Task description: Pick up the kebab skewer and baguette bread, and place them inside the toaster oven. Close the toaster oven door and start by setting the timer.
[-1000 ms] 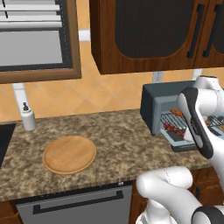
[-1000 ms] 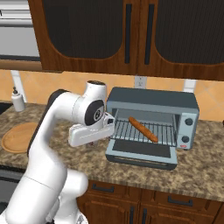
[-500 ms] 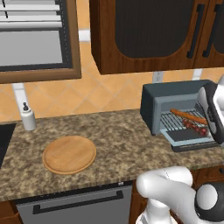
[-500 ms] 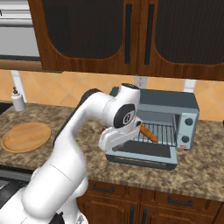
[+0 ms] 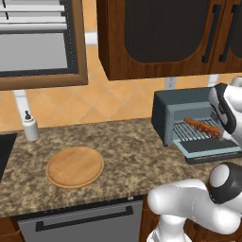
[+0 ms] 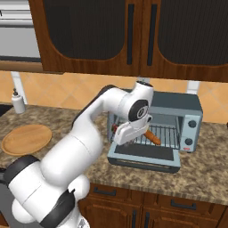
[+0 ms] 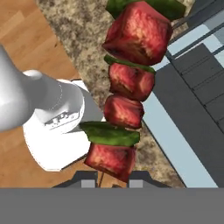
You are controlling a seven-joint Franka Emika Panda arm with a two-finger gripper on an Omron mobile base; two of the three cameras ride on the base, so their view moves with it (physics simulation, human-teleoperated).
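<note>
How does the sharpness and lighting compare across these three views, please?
Left base view: flat, even light, slightly soft edges, faint shadow under the wooden board. Right base view: equally even, no glare on the toaster oven. Hand view: the kebab skewer looms close, its chunks softly textured but not smeared.

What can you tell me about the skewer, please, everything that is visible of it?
The skewer is a thin stick threaded with four glossy red meat chunks and flat green pieces between them. In the hand view it rises straight up from the end effector, which is shut on its lower end, so it is held off the counter. Behind it lie the open oven door and the speckled counter. Its far tip runs out of that view.
</note>
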